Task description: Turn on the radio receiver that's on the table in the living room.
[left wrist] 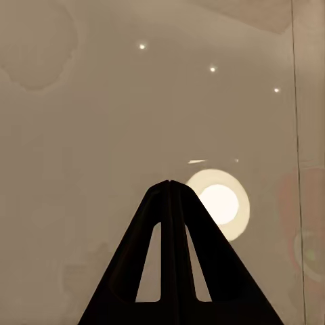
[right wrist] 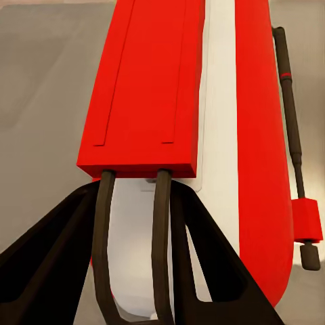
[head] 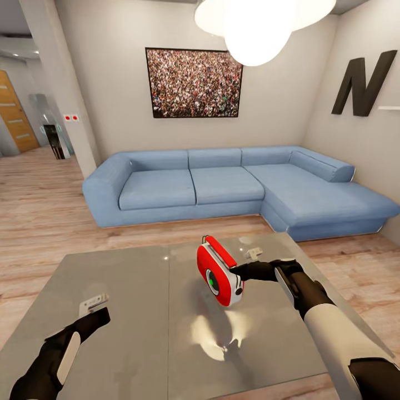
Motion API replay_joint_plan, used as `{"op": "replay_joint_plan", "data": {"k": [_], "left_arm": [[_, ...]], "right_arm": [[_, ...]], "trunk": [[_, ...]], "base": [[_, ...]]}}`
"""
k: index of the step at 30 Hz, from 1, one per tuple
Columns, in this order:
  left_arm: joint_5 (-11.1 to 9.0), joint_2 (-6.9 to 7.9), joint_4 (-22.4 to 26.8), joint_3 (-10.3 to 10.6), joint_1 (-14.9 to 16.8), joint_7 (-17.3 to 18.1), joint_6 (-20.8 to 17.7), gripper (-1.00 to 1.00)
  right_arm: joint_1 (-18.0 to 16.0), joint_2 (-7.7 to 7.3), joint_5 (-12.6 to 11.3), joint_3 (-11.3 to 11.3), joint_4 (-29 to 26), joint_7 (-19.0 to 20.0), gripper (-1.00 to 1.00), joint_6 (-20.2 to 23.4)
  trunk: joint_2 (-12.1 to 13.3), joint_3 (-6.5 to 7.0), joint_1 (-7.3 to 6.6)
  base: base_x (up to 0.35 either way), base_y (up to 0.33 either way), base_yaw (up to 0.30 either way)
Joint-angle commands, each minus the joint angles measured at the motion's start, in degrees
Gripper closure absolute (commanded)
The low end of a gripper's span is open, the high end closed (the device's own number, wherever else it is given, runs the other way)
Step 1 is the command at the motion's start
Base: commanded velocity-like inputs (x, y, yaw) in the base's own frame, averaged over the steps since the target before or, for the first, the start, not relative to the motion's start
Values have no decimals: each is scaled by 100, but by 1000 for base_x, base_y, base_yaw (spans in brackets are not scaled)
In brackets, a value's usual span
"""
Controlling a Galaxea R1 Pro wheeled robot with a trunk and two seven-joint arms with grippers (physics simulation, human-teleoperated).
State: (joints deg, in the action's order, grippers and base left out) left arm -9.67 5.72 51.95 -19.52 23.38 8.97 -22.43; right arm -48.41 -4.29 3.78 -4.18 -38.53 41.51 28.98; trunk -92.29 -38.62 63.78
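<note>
From the head camera, the radio receiver (head: pixel 220 270) is off the glossy grey table (head: pixel 128 311), tilted, its shadow on the top below, held by the right gripper (head: pixel 243 272) from the radio's three o'clock side. Its dial faces roughly seven o'clock. The left gripper (head: pixel 95 307) hangs over the table near eight o'clock, well apart from the radio. A blue sofa (head: pixel 222 186) fills the room at twelve o'clock.

The left wrist camera looks down on the reflective table, and the left fingers (left wrist: pixel 154 223) are pressed together, holding nothing.

The right wrist camera has the radio's red body and white side band close up, with the right fingers (right wrist: pixel 103 230) clamped on the dark struts of its handle.

Judging by this, the radio is grasped and raised; turning it on is already done. The free left arm has nothing more to press while the right steadies the radio.
</note>
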Motion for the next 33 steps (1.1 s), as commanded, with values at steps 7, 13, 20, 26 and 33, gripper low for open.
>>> {"op": "replay_joint_plan", "data": {"k": [7,13,20,26,33], "left_arm": [[0,51,-1,-13,0,-1,2,100],[-5,49,-1,-11,0,10,2,100],[-7,57,-1,-18,0,11,4,100],[-6,46,-1,-17,0,1,3,100],[-2,44,-1,-17,0,0,7,100]], "right_arm": [[-2,1,-45,5,-6,4,100,-8],[-2,-2,-51,13,-6,198,100,-47],[-2,-2,-53,14,-6,378,100,-51],[-2,-2,-42,9,-6,350,100,-26],[-2,-2,-9,5,-6,277,100,-8]], "trunk": [[-283,-126,154],[-403,-180,220],[-443,-197,242],[-684,-305,374],[-964,-431,528]], "base": [[0,0,0],[0,0,0],[0,0,0],[0,0,0],[0,0,0]]}}
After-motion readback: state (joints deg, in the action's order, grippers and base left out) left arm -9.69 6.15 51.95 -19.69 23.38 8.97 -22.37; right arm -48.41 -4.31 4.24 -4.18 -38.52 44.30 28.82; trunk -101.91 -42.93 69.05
